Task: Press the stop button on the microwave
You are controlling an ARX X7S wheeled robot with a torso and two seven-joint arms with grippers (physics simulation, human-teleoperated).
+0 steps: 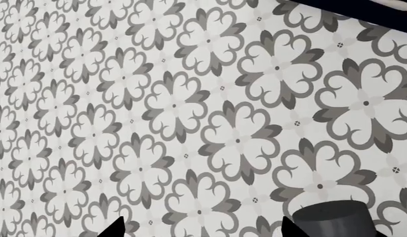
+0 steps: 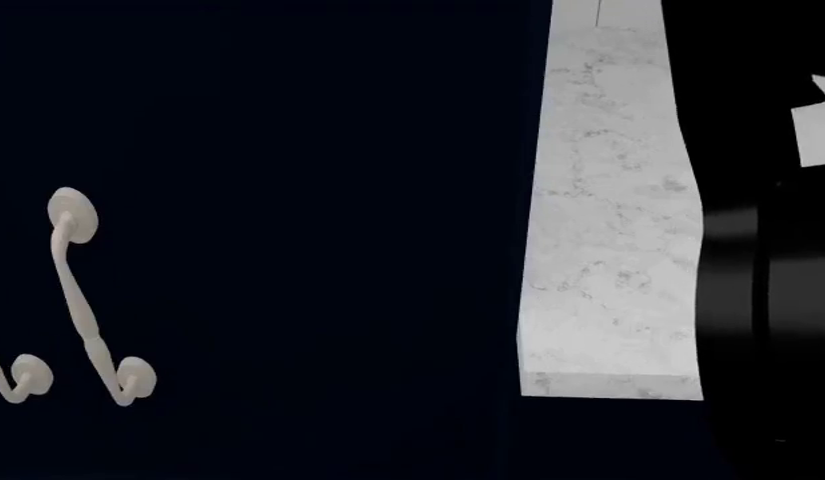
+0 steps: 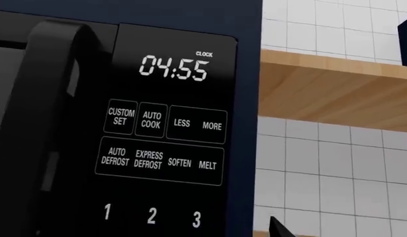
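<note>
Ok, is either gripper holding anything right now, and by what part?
Nothing held that I can see. The right wrist view faces the microwave panel; only a dark fingertip shows. The left wrist view shows patterned floor tile between its fingertips, nothing there.

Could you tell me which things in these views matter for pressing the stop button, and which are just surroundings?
Job: microwave control panel, clock display, microwave door handle. No stop button is visible.

Surroundings: patterned floor tiles, wooden shelf, marble countertop, cabinet handle.
</note>
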